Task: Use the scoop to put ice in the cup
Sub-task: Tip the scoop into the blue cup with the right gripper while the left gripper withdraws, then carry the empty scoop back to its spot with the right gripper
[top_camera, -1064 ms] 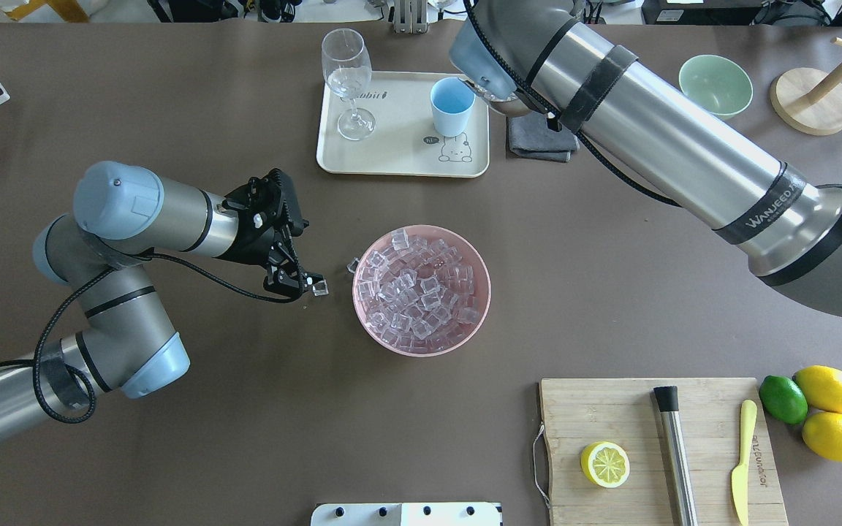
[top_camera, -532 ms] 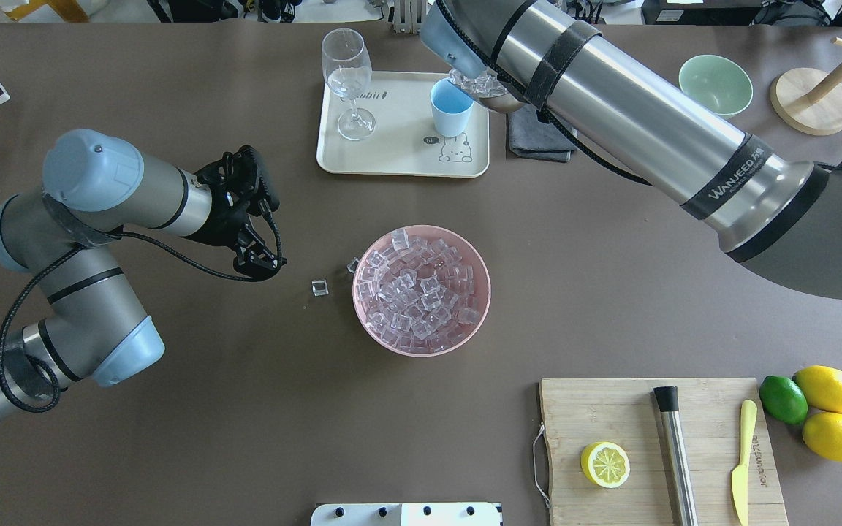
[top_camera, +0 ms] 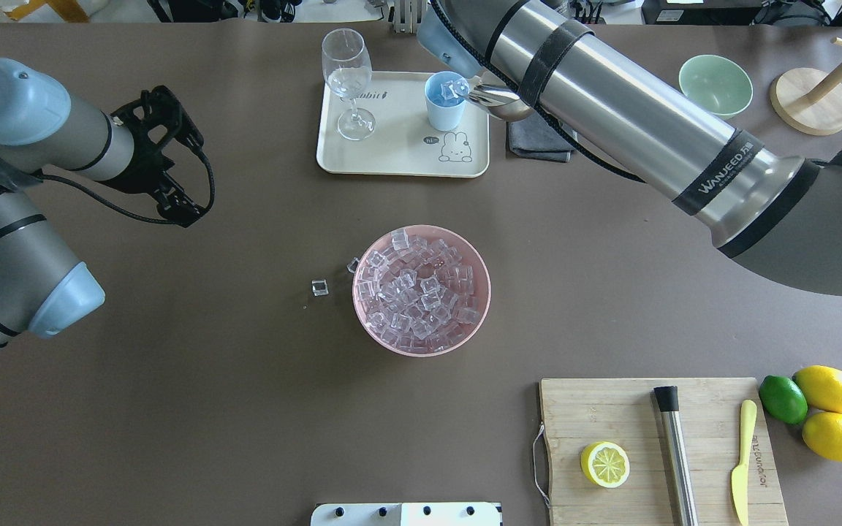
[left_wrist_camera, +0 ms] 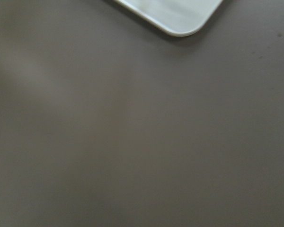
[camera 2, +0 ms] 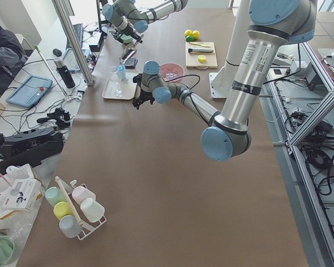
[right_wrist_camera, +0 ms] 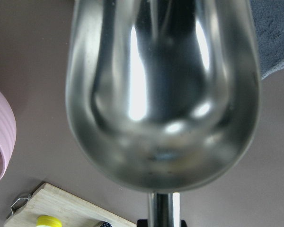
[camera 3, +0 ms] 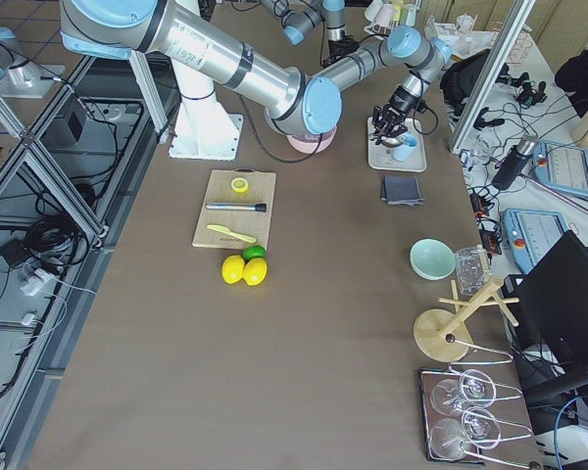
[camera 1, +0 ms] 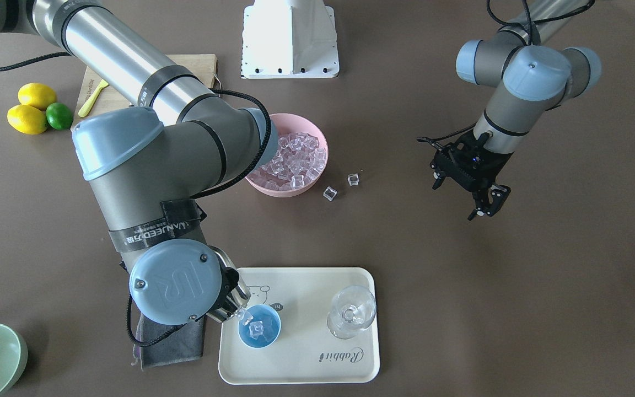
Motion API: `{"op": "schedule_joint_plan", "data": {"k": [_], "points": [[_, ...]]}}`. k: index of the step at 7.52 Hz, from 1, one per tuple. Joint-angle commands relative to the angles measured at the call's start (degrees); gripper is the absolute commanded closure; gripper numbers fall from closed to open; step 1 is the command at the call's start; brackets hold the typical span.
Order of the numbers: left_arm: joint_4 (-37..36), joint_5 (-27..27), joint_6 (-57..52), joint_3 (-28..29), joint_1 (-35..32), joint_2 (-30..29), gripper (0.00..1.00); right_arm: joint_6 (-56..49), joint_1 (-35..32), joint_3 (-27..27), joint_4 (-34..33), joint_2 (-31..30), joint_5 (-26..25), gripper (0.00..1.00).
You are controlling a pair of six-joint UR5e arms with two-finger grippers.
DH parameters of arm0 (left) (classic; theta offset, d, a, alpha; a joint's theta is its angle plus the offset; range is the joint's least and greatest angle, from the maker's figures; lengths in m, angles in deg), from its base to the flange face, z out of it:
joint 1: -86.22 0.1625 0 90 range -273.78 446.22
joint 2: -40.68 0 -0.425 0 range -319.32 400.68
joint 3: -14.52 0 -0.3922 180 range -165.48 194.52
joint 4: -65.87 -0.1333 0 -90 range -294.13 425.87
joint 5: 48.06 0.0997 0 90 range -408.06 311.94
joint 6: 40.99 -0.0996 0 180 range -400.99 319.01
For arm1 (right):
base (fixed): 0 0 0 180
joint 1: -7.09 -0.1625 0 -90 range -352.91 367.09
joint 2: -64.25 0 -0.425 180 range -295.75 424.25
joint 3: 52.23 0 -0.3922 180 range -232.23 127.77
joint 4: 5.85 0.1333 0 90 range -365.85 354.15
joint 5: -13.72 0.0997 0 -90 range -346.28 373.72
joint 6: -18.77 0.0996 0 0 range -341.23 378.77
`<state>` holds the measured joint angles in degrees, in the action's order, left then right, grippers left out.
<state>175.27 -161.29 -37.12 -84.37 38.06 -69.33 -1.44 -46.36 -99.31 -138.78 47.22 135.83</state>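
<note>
At the desk's near right corner, a wooden cutting board (top_camera: pixel 611 409) carries a halved lemon (top_camera: pixel 604 464), a steel cylinder (top_camera: pixel 677 453) and a yellow knife (top_camera: pixel 742 460). At the desk's middle, a pink bowl (top_camera: pixel 487 292) is heaped with ice (top_camera: pixel 417 288). Two loose cubes (top_camera: pixel 319 287) lie on the desk just beside the bowl's left side.

The left gripper (top_camera: pixel 186 215) is held over bare desk near the left edge, its jaws wide apart with nothing between them. Half a second earlier it was hanging close to the loose cubes; it has since been drawn well away from them. Only bare desk and a tray corner are shown by its wrist camera.

Toward the far edge, a cream tray (top_camera: pixel 392 157) carries a stemmed glass (top_camera: pixel 348 73) and the cup (top_camera: pixel 441 117), which stands upright at the tray's far right corner. The scoop (top_camera: pixel 498 98) is clamped by its handle in the right gripper (right_wrist_camera: pixel 160 222) and is tipped with its open front over the cup's rim. Earlier the scoop was heaped with ice and held just beside the cup. Now its trough is shown empty in the right wrist view, and ice is seen inside the cup. A grey cloth (top_camera: pixel 531 139) lies just beside the tray's right edge.
</note>
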Motion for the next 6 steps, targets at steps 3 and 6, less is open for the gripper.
{"op": "schedule_joint_plan", "data": {"k": [3,6], "points": [[-14.5,-5.6,0.7,-0.9,-16.0,3.7,0.02,-1.1,-0.1,-2.7,-0.7,-0.8,-0.3,1.0],[-14.7,-17.3,0.7,-1.7,-23.8,12.7,0.02,-0.1,-3.5,-18.8,-6.8,-8.9,0.2,1.0]]}}
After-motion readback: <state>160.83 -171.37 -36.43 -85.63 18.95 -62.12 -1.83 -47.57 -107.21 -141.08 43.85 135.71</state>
